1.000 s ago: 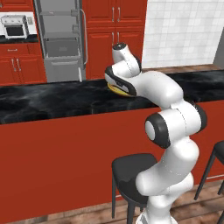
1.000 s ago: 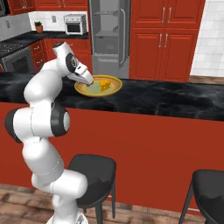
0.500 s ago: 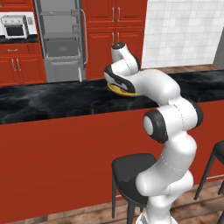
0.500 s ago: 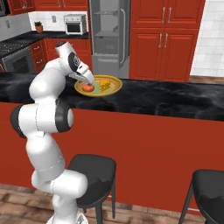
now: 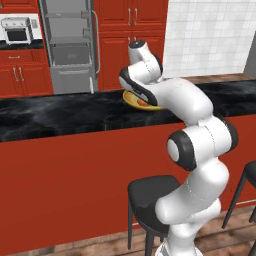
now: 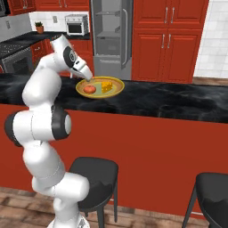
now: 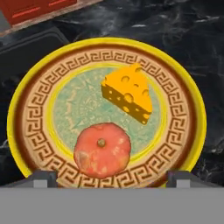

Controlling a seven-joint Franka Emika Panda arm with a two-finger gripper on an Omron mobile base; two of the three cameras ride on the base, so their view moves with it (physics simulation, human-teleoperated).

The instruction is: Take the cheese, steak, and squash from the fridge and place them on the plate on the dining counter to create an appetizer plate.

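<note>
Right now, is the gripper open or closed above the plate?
Open: the gripper fingertips stand wide apart, either side of the red round item on the plate.

A: Is any lettering, number or brand legible on the plate [image 7: 26, 131]?
B: None; its rim bears only a repeating meander pattern, not characters.
A: And on the fridge [image 5: 70, 47] or the toaster oven [image 5: 19, 30]?
B: Nothing readable at this size; no labels or signs can be made out.
</note>
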